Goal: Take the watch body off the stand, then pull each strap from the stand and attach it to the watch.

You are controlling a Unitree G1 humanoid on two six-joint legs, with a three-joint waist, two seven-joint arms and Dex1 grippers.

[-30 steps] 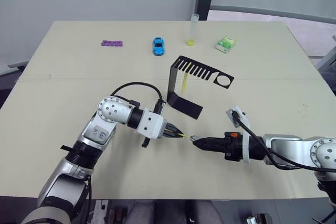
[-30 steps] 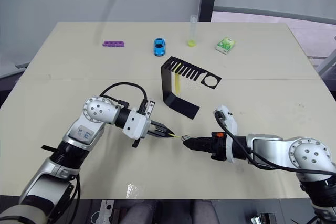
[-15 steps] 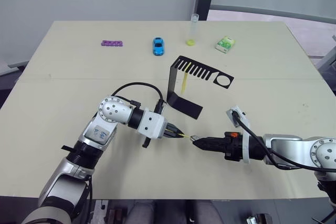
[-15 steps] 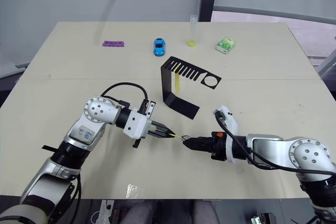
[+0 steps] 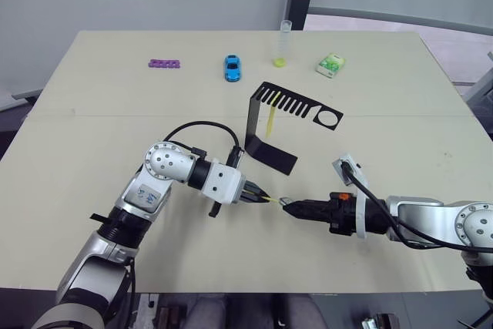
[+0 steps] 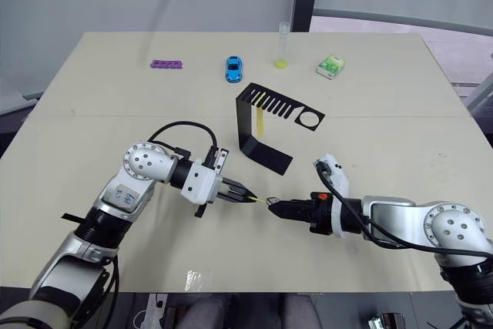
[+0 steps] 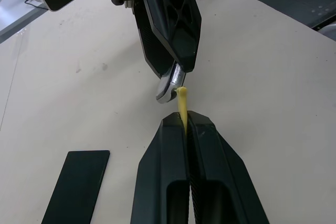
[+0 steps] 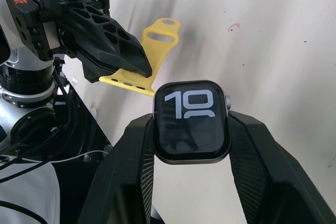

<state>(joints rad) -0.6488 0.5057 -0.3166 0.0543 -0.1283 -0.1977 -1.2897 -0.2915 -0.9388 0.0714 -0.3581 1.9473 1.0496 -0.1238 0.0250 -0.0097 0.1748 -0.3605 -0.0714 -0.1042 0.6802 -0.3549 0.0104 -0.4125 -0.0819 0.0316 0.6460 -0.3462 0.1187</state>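
Observation:
My right gripper [image 5: 290,207] is shut on the watch body [image 8: 191,127], a dark rounded-square case whose screen shows light digits. It holds the case well above the table in front of the stand [image 5: 266,135]. My left gripper [image 5: 258,194] is shut on a yellow strap [image 8: 157,40]. The strap's free end [image 7: 182,100] points at the edge of the watch body [image 7: 167,92] and nearly touches it. A second yellow strap [image 5: 272,119] hangs from the slotted top arm of the black stand.
Along the table's far side lie a purple piece [image 5: 164,62], a blue toy car [image 5: 232,67], a clear tube with a yellow base [image 5: 283,44] and a green-white packet [image 5: 330,65]. The stand's flat foot [image 7: 76,184] lies beside my left gripper.
The strap's tip and the watch body have come slightly closer together. Both arms otherwise stay where they were.

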